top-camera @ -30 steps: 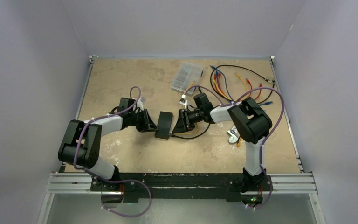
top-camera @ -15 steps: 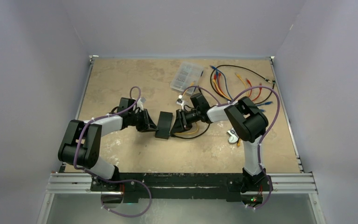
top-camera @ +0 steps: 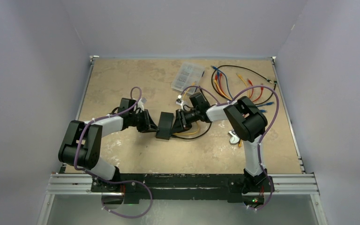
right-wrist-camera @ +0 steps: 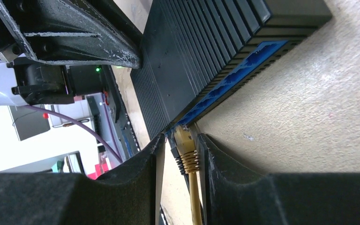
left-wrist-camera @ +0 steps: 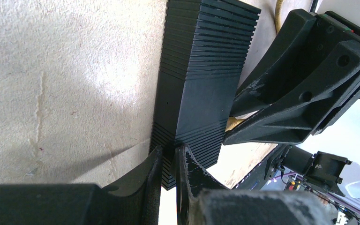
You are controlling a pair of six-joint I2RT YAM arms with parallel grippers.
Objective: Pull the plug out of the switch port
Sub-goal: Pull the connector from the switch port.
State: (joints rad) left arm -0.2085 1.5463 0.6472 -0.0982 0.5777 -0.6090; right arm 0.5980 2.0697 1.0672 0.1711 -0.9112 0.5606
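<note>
Overhead view of a tan table (top-camera: pixel 122 79) with two robot arms reaching inward from the near edge and meeting at its middle. Between them is the switch (top-camera: pixel 165 125), a small black ribbed box, lying at an angle with its long side running roughly toward and away from me.

My left gripper (top-camera: pixel 151 125) comes in from the left. In the left wrist view its two fingers (left-wrist-camera: pixel 150 173) are pinched tightly on the near end of the switch (left-wrist-camera: pixel 194 89), with only a thin sliver of space showing between them. It is clamped on the box.

My right gripper (top-camera: pixel 177 123) comes in from the right, up against the socket side. In the right wrist view a blue port strip (right-wrist-camera: pixel 239 77) runs along the lower edge of the switch (right-wrist-camera: pixel 187 47), close to the table. A yellow plug (right-wrist-camera: pixel 185 140) sits in the port at the near end of that strip, and its yellow cable trails back toward the camera. The gripper's fingers (right-wrist-camera: pixel 220 159) stand narrowly on either side of the plug. One finger looks to be touching it. I cannot tell whether both are pressing on it.

A black cable (top-camera: pixel 192 136) loops on the table just beside the switch. At the far side of the table lie a clear compartment case (top-camera: pixel 187 76) and, to its right, a tangle of loose cables (top-camera: pixel 234 82) in red, blue, orange and black.
</note>
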